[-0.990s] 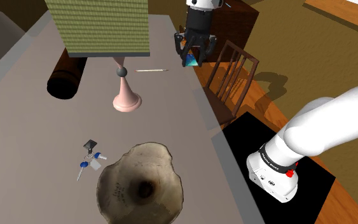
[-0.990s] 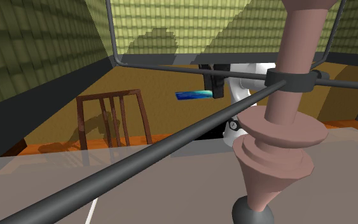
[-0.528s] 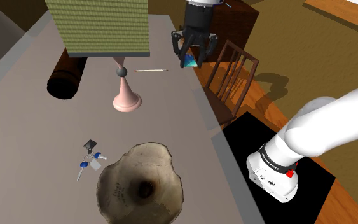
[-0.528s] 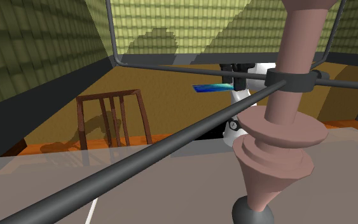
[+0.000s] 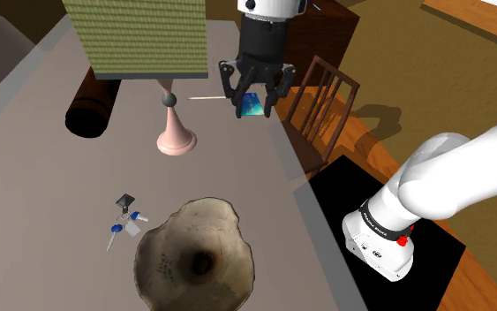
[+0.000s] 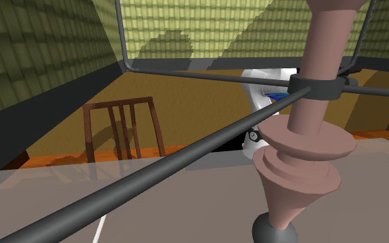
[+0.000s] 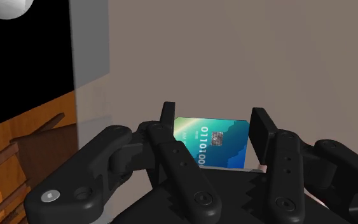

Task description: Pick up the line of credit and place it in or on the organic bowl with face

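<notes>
the grey desk (image 5: pixel 43 168) carries a rough beige-brown bowl (image 5: pixel 193 258) at the shoulder view's lower edge, with a small bunch of blue keys (image 5: pixel 123 221) just beside it on the left. further back are a pink lamp foot (image 5: pixel 175 134), a dark brown cylinder (image 5: pixel 91 106) and a thin pale stick (image 5: pixel 211 97).
</notes>
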Robot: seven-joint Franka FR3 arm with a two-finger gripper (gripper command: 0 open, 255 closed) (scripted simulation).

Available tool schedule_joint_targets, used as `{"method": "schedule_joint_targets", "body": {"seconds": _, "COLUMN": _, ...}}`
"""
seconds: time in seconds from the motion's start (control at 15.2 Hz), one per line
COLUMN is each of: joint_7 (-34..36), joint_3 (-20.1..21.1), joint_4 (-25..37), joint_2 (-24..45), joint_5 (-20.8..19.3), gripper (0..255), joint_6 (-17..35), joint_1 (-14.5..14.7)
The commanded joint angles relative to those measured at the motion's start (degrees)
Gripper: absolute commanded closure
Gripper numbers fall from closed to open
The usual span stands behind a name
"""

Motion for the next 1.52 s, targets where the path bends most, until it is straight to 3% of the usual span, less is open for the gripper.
{"method": "schedule_joint_targets", "body": {"seconds": 0.0, "joint_7": 2.65, "joint_3": 1.94, "joint_4": -0.15, "joint_2": -0.44, "joint_5": 1.13, "gripper": 255, "joint_6": 0.41, "joint_1": 1.03}}
{"method": "schedule_joint_targets", "body": {"seconds": 0.86, "joint_7": 22.1, "joint_3": 17.36, "joint_4": 7.77, "joint_2": 4.9, "joint_5": 4.05, "gripper": 255, "joint_6": 3.19, "joint_1": 5.16}}
{"method": "schedule_joint_targets", "body": {"seconds": 1.12, "joint_7": 29.31, "joint_3": 23.56, "joint_4": 12.25, "joint_2": 9.49, "joint_5": 2.24, "gripper": 255, "joint_6": 4.6, "joint_1": 5.34}}
{"method": "schedule_joint_targets", "body": {"seconds": 1.39, "joint_7": 37.98, "joint_3": 30.96, "joint_4": 17.72, "joint_2": 16.49, "joint_5": -2.5, "gripper": 255, "joint_6": 6.19, "joint_1": 5.25}}
{"method": "schedule_joint_targets", "body": {"seconds": 1.45, "joint_7": 37.84, "joint_3": 30.96, "joint_4": 16.92, "joint_2": 16.44, "joint_5": -2.42, "gripper": 255, "joint_6": 6.95, "joint_1": 5.34}}
